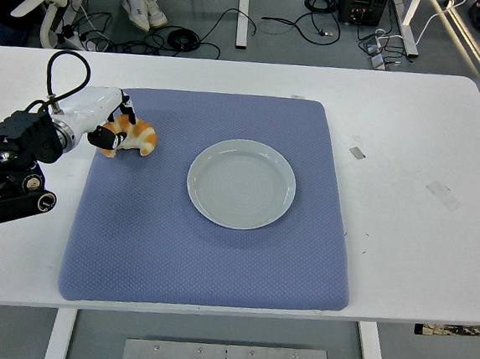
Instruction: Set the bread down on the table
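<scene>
Over at the far left you've got the left arm (10, 168) coming in from the picture's edge, black joints stacked up over the bare white table (412, 136), with a black cable looping up off the wrist. Its white-shelled left hand (102, 121) sits right at the left edge of the blue mat (216, 261), toward the far side, and the dark fingers (109, 139) are curled in around the bread (134, 137), so you're gripping it from its left. The bread is an orange-and-cream croissant-looking piece, poking out to the right of the hand, low over the mat's far-left corner area. Honestly you can't tell from this angle whether it's touching the mat or just above it. Move right and there's a stretch of open mat, then the pale round plate (241, 184) sitting roughly in the middle of the mat, well apart from the bread and with nothing on it. Further right the mat ends and it's plain table again, with a couple of small bits of tape (357, 152) stuck on it, one near the mat's right edge and another further right. Up past the far edge you can see floor cables and someone's white sneakers (144, 7) at the top left. Your right hand isn't showing anywhere.
</scene>
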Tool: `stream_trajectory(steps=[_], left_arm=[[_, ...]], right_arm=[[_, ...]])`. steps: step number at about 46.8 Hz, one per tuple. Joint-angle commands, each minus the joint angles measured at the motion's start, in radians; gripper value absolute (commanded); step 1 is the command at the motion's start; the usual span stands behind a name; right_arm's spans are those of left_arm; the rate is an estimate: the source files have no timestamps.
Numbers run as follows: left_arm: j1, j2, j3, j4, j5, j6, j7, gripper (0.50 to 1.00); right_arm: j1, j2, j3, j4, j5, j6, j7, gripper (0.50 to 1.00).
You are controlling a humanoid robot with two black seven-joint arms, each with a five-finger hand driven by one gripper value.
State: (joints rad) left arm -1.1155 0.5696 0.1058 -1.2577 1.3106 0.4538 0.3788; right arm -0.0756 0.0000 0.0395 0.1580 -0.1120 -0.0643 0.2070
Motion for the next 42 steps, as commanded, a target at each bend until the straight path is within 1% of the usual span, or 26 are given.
stream_trajectory(steps=[1,7,8,9,10,11,14,15,16,25,29,31,36,38,42], left_arm=[[0.0,-0.007,-0.001,0.0,-0.004,0.002,0.0,0.502],[0.0,-0.016,-0.003,0.0,-0.007,0.005,0.0,0.507],[0.0,-0.017,-0.005,0.0,-0.008,0.005,0.0,0.514],[0.0,-0.017,-0.005,0.0,-0.01,0.005,0.0,0.532],[-0.001,-0.02,-0.006,0.0,-0.011,0.005,0.0,0.569],[-0.001,-0.022,-0.009,0.0,-0.013,0.005,0.0,0.626],[-0.004,-0.024,-0.014,0.001,-0.014,0.005,0.0,0.885],[-0.004,-0.024,-0.015,0.001,-0.014,0.005,0.0,0.949],[-0.006,-0.024,-0.017,0.001,-0.016,0.005,0.0,0.976],[-0.012,-0.022,-0.032,0.0,-0.04,0.002,-0.011,0.983],[-0.012,-0.022,-0.064,0.0,-0.094,0.002,-0.026,0.978],[-0.012,-0.019,-0.112,0.0,-0.154,0.003,-0.044,0.975],[-0.01,-0.013,-0.248,0.0,-0.344,-0.003,-0.118,0.971],[-0.007,-0.007,-0.284,0.0,-0.407,-0.004,-0.141,0.971],[-0.004,0.01,-0.324,0.0,-0.47,-0.004,-0.164,0.971]], right_arm=[[0.0,0.0,0.0,0.0,0.0,0.0,0.0,1.0],[0.0,0.0,-0.001,0.0,0.0,0.0,0.0,1.0],[-0.001,0.0,0.0,0.0,0.0,0.0,0.0,1.0],[0.0,0.0,0.0,0.0,0.0,0.0,0.0,1.0],[0.0,0.0,0.0,0.0,0.0,0.0,0.0,1.0],[0.0,0.0,0.0,0.0,0.0,0.0,0.0,1.0],[0.0,0.0,-0.001,0.0,0.0,0.0,0.0,1.0],[0.0,0.0,0.0,0.0,0.0,0.0,0.0,1.0],[0.0,0.0,0.0,0.0,0.0,0.0,0.0,1.0],[0.0,0.0,0.0,0.0,0.0,0.0,0.0,1.0],[0.0,0.0,-0.001,0.0,0.0,0.0,0.0,1.0],[-0.001,0.0,0.0,0.0,0.0,0.0,0.0,1.0],[0.0,0.0,-0.001,0.0,0.0,0.0,0.0,1.0],[-0.001,0.0,0.0,0.0,0.0,0.0,0.0,1.0],[-0.001,0.0,0.0,0.0,0.0,0.0,0.0,1.0]])
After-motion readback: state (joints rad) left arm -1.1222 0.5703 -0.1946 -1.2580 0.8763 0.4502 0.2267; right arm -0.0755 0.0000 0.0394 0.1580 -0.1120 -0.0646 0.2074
